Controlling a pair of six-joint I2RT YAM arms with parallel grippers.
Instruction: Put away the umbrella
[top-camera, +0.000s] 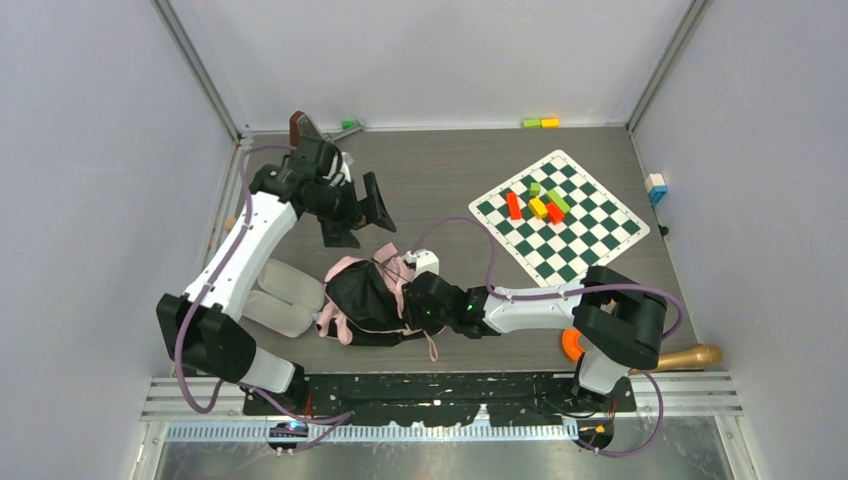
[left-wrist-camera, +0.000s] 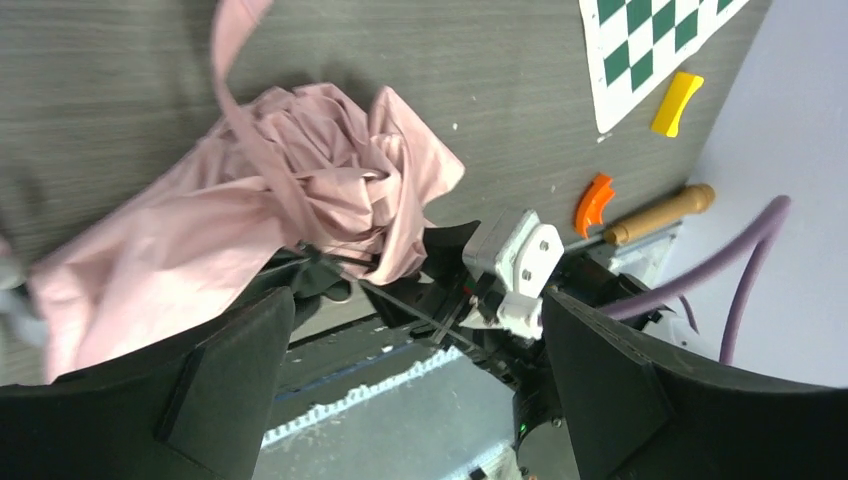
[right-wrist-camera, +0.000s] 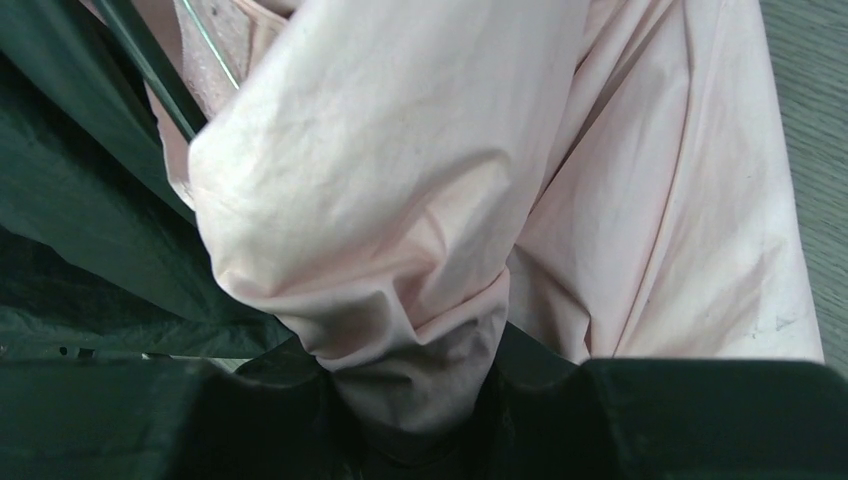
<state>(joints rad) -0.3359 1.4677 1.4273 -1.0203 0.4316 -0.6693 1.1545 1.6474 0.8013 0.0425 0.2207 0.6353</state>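
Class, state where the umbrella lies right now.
In the top view the umbrella lies crumpled left of centre, between both arms, the right gripper at its right side.

Grey wood-grain tabletop boxed in by plain pale walls.
Lavender-grey wall panels stand at the left, back and right, joined by slim metal corner posts. A ribbed metal rail runs along the near edge. Lighting is soft and even.
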